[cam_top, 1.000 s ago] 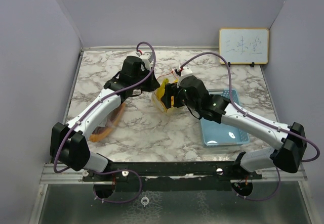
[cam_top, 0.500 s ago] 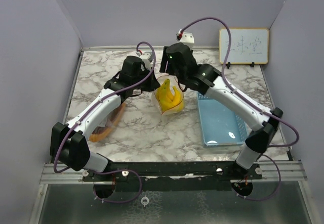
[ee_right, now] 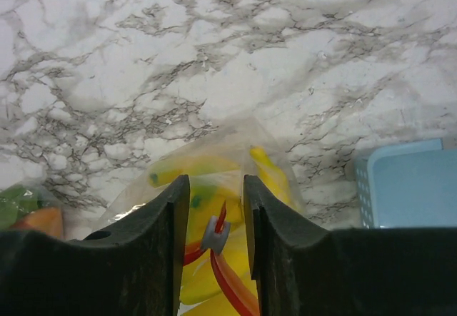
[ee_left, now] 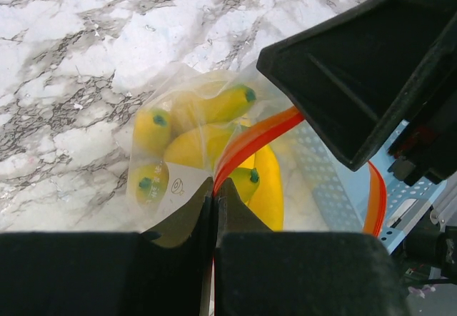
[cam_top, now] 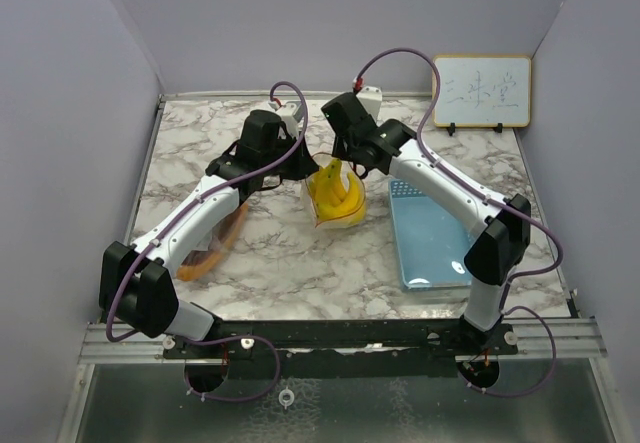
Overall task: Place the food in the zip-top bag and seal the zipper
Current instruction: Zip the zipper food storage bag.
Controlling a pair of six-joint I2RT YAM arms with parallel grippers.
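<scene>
A clear zip-top bag (cam_top: pixel 335 203) with an orange zipper strip stands mid-table and holds yellow toy bananas (cam_top: pixel 333 191). My left gripper (cam_top: pixel 297 168) is shut on the bag's zipper strip (ee_left: pixel 246 141) at its far-left end; the bananas (ee_left: pixel 207 109) show through the plastic. My right gripper (cam_top: pixel 345 158) is open over the bag's far edge, with the white zipper slider (ee_right: pixel 214 234) between its fingers, which do not touch it. The bananas (ee_right: pixel 207 170) lie below it. Orange and green food (ee_right: pixel 28 216) shows at the left edge, partly hidden.
A light blue basket (cam_top: pixel 435 233) lies right of the bag, close to it; it also shows in the right wrist view (ee_right: pixel 407 187). An orange-rimmed thing (cam_top: pixel 210 248) lies under my left arm. A small whiteboard (cam_top: pixel 481 91) stands at the back right.
My right arm lifted off the bag's basket side, swung up toward the back, then came down over the bag's far edge at the slider. My left gripper kept its hold.
</scene>
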